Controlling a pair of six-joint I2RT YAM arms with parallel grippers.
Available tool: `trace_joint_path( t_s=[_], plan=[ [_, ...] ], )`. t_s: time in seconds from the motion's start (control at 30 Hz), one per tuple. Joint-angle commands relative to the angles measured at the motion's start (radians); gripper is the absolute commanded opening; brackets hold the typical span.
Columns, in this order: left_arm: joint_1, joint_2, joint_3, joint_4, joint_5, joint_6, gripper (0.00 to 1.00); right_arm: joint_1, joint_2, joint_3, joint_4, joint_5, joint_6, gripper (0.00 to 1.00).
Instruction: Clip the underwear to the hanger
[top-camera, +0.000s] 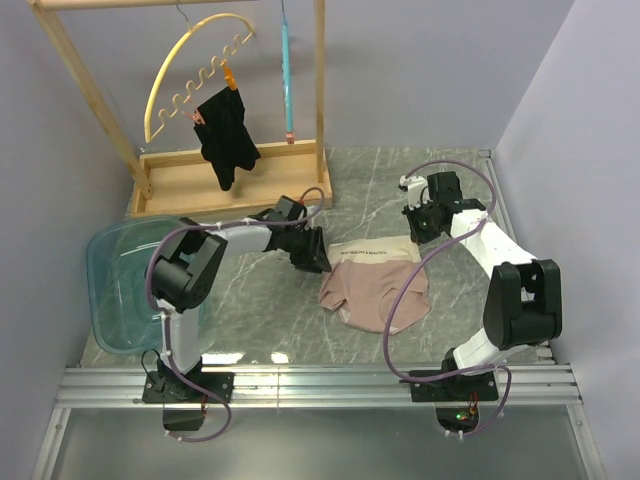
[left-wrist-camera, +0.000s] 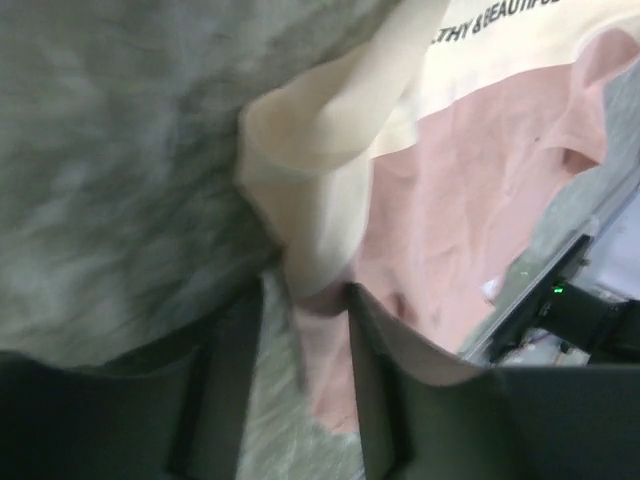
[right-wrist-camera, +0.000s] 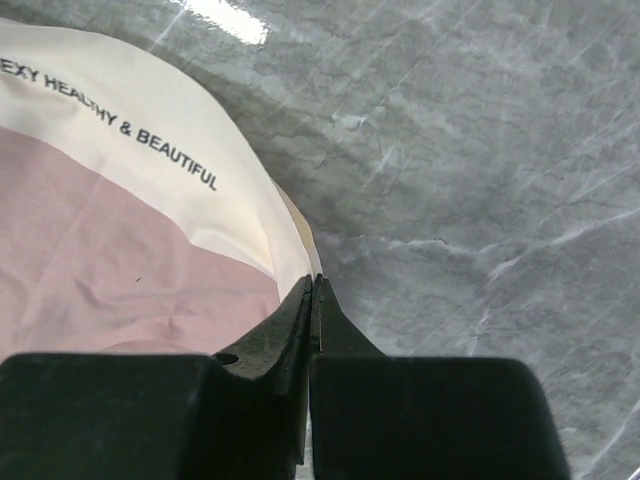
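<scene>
Matt cloth underwear (top-camera: 375, 295), glossy table (top-camera: 270, 312)

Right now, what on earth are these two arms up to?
Two robot arms are working on pink-beige underwear lying on the table. The right hand is shut on one waistband corner, apparently pinching it. The left hand is open around a bunched fold at the other corner. The light-blue hanger hangs on the wooden rack behind, nothing clipped on yet.
</scene>
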Motion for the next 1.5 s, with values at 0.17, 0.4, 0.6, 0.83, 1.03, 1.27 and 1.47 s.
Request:
trace_joint_path(
  t_s=[0.17, 0.4, 0.6, 0.83, 1.03, 1.27, 1.47],
  plan=[
    [-0.01, 0.012, 0.162, -0.15, -0.326, 0.065, 0.0, 0.0, -0.07, 0.036, -0.086, -0.079, 0.021, 0.0],
    [-0.195, -0.075, 0.228, -0.171, -0.485, 0.324, 0.0, -0.012, -0.095, 0.016, -0.131, -0.128, 0.044, 0.0],
    [-0.405, 0.018, 0.257, -0.228, -0.614, 0.476, 0.0, -0.075, -0.07, 0.039, -0.167, -0.111, 0.045, 0.0],
    [-0.45, -0.156, 0.089, -0.118, -0.507, 0.663, 0.56, -0.136, -0.046, 0.033, -0.188, -0.113, 0.009, 0.0],
    [-0.301, -0.278, 0.131, -0.13, -0.297, 0.665, 0.63, -0.139, -0.04, 0.037, -0.186, -0.121, 0.003, 0.0],
    [-0.264, -0.229, 0.191, -0.156, -0.133, 0.746, 0.61, -0.139, -0.033, 0.041, -0.188, -0.119, -0.005, 0.0],
    [-0.28, -0.092, 0.268, -0.141, -0.063, 0.661, 0.6, -0.142, -0.038, 0.04, -0.195, -0.121, -0.013, 0.0]
  ],
)
